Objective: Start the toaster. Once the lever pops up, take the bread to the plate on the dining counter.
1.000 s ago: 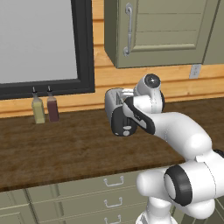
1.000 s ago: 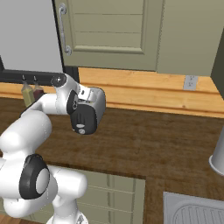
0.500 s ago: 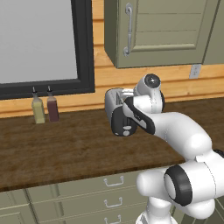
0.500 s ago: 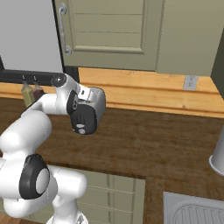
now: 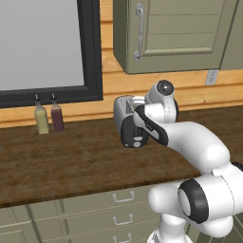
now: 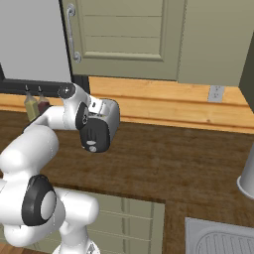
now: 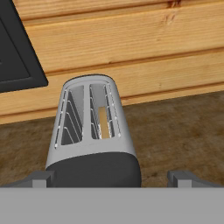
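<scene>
The chrome toaster [image 7: 89, 131] stands on the dark wooden worktop by the wood-panelled wall, also as the toaster [image 5: 124, 116] and the toaster [image 6: 106, 116] in the base views. Its black end face [image 5: 132, 135] points toward me, with a small pale lever [image 5: 136, 141] low on it. A tan edge of the bread [image 7: 103, 122] shows inside the right slot. My gripper [image 7: 111, 178] hovers above the black end, open, its fingertips [image 7: 41, 177] set wider than the toaster and holding nothing. The plate and the dining counter are out of view.
Two bottles [image 5: 42, 118] [image 5: 57, 117] stand against the wall left of the toaster, under a dark-framed window [image 5: 90, 52]. A wall cabinet [image 5: 180, 33] hangs overhead. To the right are a sink [image 6: 218, 238] and a grey vessel [image 6: 246, 173].
</scene>
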You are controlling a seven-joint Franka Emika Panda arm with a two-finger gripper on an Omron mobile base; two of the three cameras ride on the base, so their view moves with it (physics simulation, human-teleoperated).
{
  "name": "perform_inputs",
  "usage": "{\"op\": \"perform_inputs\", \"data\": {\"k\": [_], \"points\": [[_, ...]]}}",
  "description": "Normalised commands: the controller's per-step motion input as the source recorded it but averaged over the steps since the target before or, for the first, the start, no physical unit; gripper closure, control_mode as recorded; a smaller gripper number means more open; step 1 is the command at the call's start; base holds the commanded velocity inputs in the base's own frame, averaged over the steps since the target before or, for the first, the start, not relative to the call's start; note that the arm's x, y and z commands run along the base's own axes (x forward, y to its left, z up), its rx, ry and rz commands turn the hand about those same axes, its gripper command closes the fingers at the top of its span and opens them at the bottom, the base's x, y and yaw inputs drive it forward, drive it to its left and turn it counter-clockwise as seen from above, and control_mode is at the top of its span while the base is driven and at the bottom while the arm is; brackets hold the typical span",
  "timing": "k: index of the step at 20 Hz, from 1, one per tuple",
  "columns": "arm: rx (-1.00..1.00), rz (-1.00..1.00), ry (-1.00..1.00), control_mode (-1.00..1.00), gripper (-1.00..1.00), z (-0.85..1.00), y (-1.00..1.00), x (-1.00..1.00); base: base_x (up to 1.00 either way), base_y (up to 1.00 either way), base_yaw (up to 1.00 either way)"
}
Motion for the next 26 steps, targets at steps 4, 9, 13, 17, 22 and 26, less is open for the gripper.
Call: {"op": "perform_inputs", "data": {"k": [4, 9, 13, 17, 22, 26], "points": [[0.00, 0.00, 0.00, -1.00, -1.00, 0.00, 0.00, 0.00, 0.00, 0.00, 0.00], [0.00, 0.00, 0.00, -1.00, -1.00, 0.00, 0.00, 0.00, 0.00, 0.00, 0.00], [0.00, 0.00, 0.00, -1.00, -1.00, 0.00, 0.00, 0.00, 0.00, 0.00, 0.00], [0.00, 0.00, 0.00, -1.00, -1.00, 0.00, 0.00, 0.00, 0.00, 0.00, 0.00], [0.00, 0.00, 0.00, -1.00, -1.00, 0.00, 0.00, 0.00, 0.00, 0.00, 0.00], [0.00, 0.00, 0.00, -1.00, -1.00, 0.00, 0.00, 0.00, 0.00, 0.00, 0.00]]}}
